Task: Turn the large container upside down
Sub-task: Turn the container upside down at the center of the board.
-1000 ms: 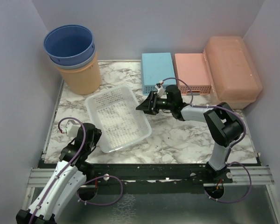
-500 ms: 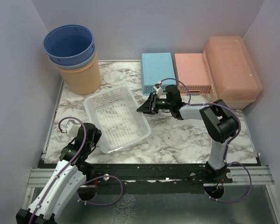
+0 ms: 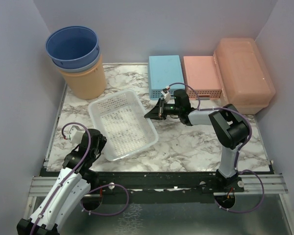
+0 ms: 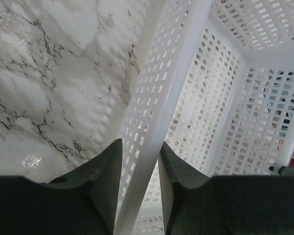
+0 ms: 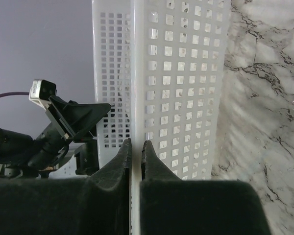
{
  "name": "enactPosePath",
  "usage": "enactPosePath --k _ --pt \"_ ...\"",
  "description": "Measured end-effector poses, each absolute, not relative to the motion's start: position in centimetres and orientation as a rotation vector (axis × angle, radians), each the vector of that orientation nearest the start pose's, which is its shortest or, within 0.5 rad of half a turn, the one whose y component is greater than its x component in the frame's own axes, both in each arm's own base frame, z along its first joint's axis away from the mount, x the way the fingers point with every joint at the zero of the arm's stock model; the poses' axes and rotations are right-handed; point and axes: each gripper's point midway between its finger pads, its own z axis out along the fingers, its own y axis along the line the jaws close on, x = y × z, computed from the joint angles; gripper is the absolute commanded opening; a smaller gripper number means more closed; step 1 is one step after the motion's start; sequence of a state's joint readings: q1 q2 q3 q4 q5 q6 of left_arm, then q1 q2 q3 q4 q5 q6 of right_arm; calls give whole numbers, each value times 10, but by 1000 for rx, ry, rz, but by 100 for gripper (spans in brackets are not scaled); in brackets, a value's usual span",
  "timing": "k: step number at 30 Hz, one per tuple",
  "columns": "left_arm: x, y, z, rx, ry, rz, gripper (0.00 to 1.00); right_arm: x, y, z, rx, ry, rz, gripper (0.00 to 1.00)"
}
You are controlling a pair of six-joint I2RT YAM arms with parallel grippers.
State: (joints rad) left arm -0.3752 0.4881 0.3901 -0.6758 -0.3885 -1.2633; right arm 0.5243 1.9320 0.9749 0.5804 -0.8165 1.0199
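Count:
- 3 buckets, nested in one stack: dark blue bucket on top, light blue bucket in the middle, orange bucket at the bottom.
- 3 perforated baskets: white basket, blue basket, pink basket.
- 1 large container, peach, lidded.
- 2 arms: left arm, right arm.
- 1 marble table.

White basket cropped by both wrist views' edges; left pincer tips apparently hidden from above
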Motion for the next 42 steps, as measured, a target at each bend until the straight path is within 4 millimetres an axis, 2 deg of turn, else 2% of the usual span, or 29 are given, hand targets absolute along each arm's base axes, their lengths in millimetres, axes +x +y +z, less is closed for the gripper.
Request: enactPosePath --k 4,8,13,21,27,37,39,42 --pt "204 -48 88 -1157 1995 -398 48 313 357 115 -100 2280 1713 1" --pt "205 -49 89 -1152 1993 -405 66 306 356 125 -158 2276 1692 1" --pt "206 -50 96 -1130 1986 -412 77 300 352 140 -252 2264 1639 1" --pt "210 -46 128 -1084 1918 -440 86 301 337 154 -312 2285 1445 1" --pt "209 -37 156 -1060 1846 -440 88 304 321 177 -364 2252 1277 1" --pt "211 -21 219 -938 1752 -373 90 299 283 203 -492 2190 994 1" --pt "212 -18 225 -918 1753 -345 90 298 275 211 -514 2160 936 1" --pt "214 -17 224 -893 1778 -303 90 297 262 228 -548 2094 846 1"
